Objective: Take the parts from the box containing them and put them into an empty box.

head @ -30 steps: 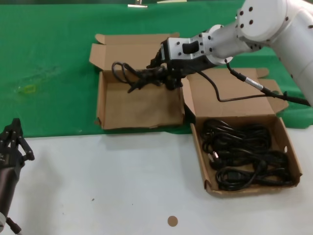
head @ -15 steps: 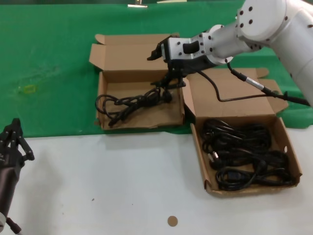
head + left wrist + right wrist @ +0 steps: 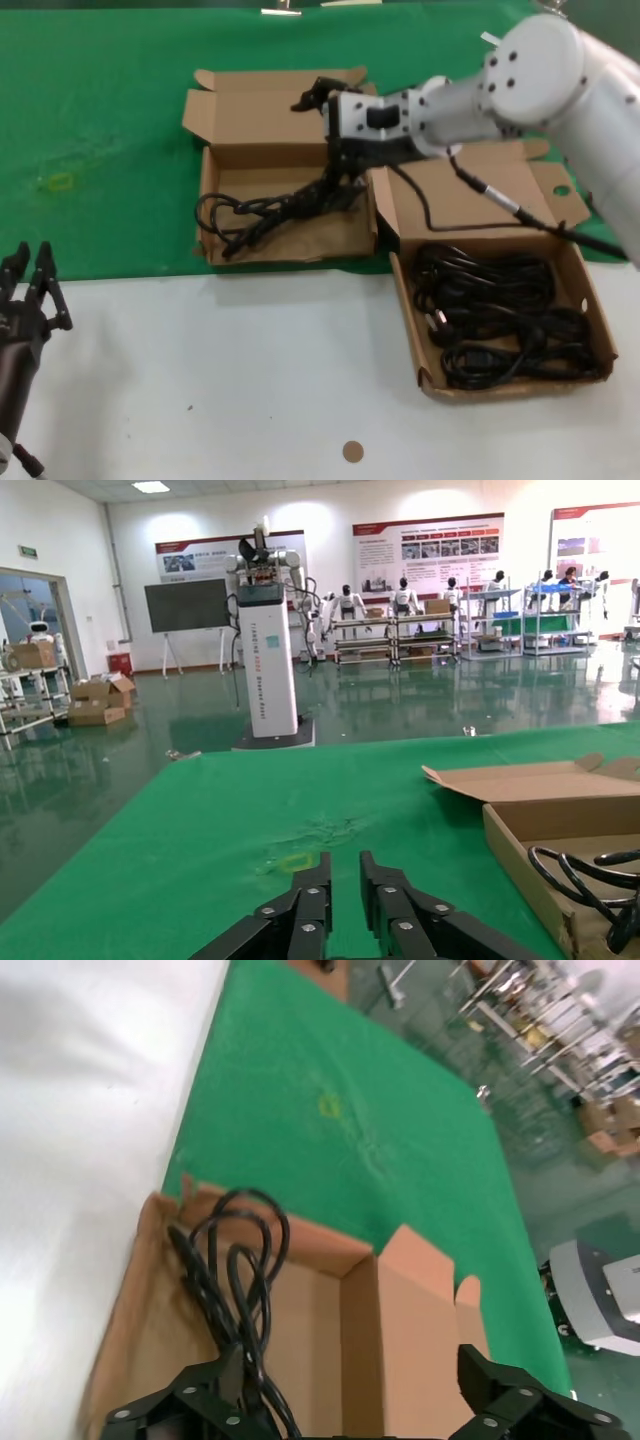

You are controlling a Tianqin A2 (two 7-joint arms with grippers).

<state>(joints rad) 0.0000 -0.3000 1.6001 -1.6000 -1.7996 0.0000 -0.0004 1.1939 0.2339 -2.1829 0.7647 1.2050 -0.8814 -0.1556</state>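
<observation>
With its jaws standing wide apart, the right gripper [image 3: 322, 135] is hovering over the receiving box [image 3: 215, 232], its cable bundle [image 3: 262, 210] delivered; next, I judge, comes reaching to the full box [image 3: 598, 318] beside it, while the left gripper [image 3: 28, 290], fingers nearly together, is idling nearer the robot than it.

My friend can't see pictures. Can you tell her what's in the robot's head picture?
The robot's right gripper hangs open over a cardboard box with one black cable inside. A second box nearby holds more cables, and the left gripper waits at the table's edge.

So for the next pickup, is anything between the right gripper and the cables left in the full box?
No, that box's lid lies folded back, and nothing stands between the right gripper, open over the other box, and the remaining cables; the way over should be clear.
</observation>
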